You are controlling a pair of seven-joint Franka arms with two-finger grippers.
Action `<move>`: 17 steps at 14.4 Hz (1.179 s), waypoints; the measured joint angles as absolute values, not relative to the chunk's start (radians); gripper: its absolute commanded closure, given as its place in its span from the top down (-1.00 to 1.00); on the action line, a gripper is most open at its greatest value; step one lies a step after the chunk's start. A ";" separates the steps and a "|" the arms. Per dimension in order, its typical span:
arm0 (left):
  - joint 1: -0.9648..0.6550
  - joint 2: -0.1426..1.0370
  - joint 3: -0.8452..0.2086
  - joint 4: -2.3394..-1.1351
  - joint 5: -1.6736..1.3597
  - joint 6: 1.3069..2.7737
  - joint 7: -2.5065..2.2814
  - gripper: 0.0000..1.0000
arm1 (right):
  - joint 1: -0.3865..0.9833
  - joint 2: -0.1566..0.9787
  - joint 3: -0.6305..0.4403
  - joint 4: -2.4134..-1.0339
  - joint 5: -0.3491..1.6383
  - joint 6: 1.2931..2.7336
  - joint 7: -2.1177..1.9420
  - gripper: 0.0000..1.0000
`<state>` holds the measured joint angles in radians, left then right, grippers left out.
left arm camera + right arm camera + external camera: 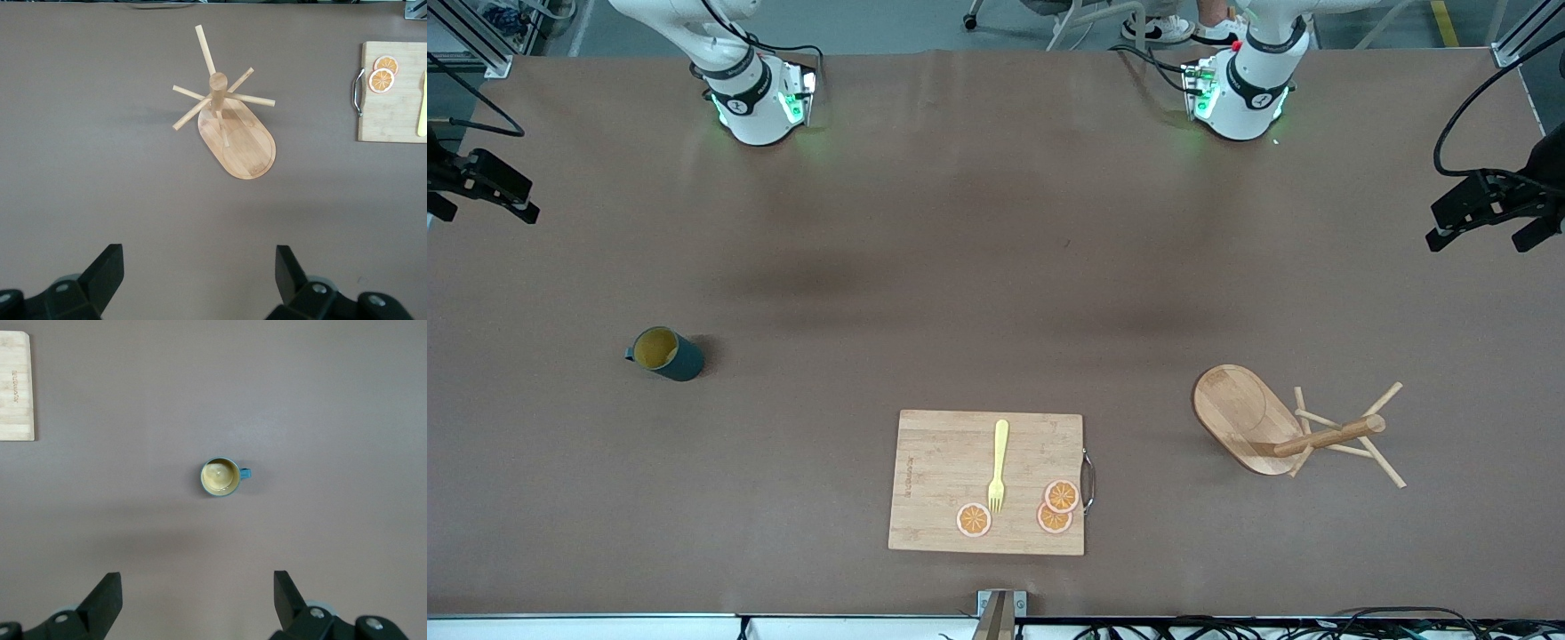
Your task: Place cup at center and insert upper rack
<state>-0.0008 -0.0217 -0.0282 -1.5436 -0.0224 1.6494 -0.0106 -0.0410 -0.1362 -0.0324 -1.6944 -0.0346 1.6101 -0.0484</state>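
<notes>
From the front I see nothing done yet: the cup [665, 354] sits toward the right arm's end, the rack [1267, 422] toward the left arm's, while my wrist views show the left gripper [199, 280] spread over the rack and the right gripper [197, 600] spread over the cup, both empty.

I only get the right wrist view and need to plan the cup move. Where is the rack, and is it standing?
Observer: The upper rack stands upright on its oval base, toward the left arm's end of the table.
Operator: I see one bare corner of a board. Is anything on it?
Observer: A yellow fork and three orange slices lie on the cutting board.
Operator: My right gripper hangs open over the table by the cup. And the left one?
Observer: The left gripper hangs open over the table beside the rack, holding nothing.
</notes>
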 measured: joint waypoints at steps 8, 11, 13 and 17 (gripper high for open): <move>-0.001 -0.022 -0.028 -1.544 -0.022 1.649 -0.011 1.00 | -0.036 -0.034 -0.028 -1.693 -0.034 1.616 -0.049 1.00; -0.001 -0.022 -0.028 -1.544 -0.022 1.649 -0.011 1.00 | -0.035 0.046 -0.028 -1.675 -0.034 1.623 -0.050 1.00; -0.001 -0.022 -0.028 -1.544 -0.022 1.649 -0.011 1.00 | -0.035 0.100 -0.028 -1.660 -0.034 1.625 -0.050 1.00; -0.001 -0.022 -0.028 -1.544 -0.022 1.649 -0.011 1.00 | -0.034 0.203 -0.028 -1.646 -0.034 1.656 -0.050 1.00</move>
